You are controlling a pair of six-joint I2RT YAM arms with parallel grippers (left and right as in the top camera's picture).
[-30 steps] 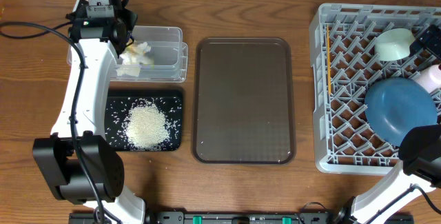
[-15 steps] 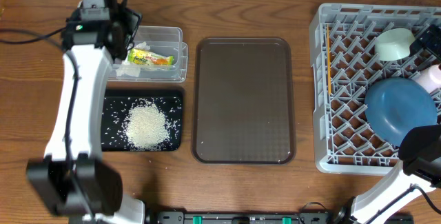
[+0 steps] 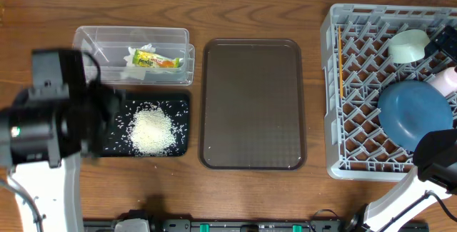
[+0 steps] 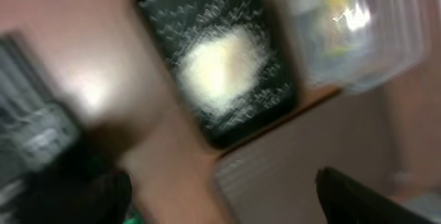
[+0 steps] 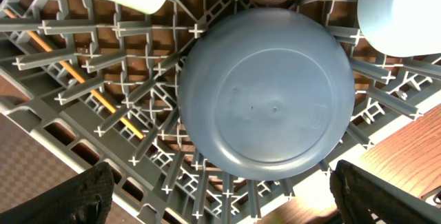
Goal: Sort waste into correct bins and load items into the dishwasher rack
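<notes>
The clear tub (image 3: 100, 41) holds the yellow-green wrapper (image 3: 154, 61) and the white tissue (image 3: 136, 73). The black tray (image 3: 183, 105) holds a pile of rice (image 3: 151, 131). The grey rack (image 3: 334, 82) holds the upside-down dark-blue bowl (image 3: 415, 112), the mint-green bowl (image 3: 408, 45), the pink cup (image 3: 446, 82) and the chopstick (image 3: 341, 75). My left arm (image 3: 57, 111) is blurred over the tray's left end. Its gripper (image 4: 220, 203) is open and empty above the table. My right gripper (image 5: 238, 203) is open and empty over the rack's back right, by the mint-green bowl and the pink cup.
The brown serving tray (image 3: 251, 103) lies between the black tray and the rack. A light-blue bowl (image 5: 400, 10) sits to the right of the dark-blue one. The right arm's base (image 3: 435, 162) covers the rack's front right corner.
My left arm has pulled back from the clear tub toward the front left and now blurs over the black tray's left end. The wrapper and tissue stay in the tub. The right arm is still.
</notes>
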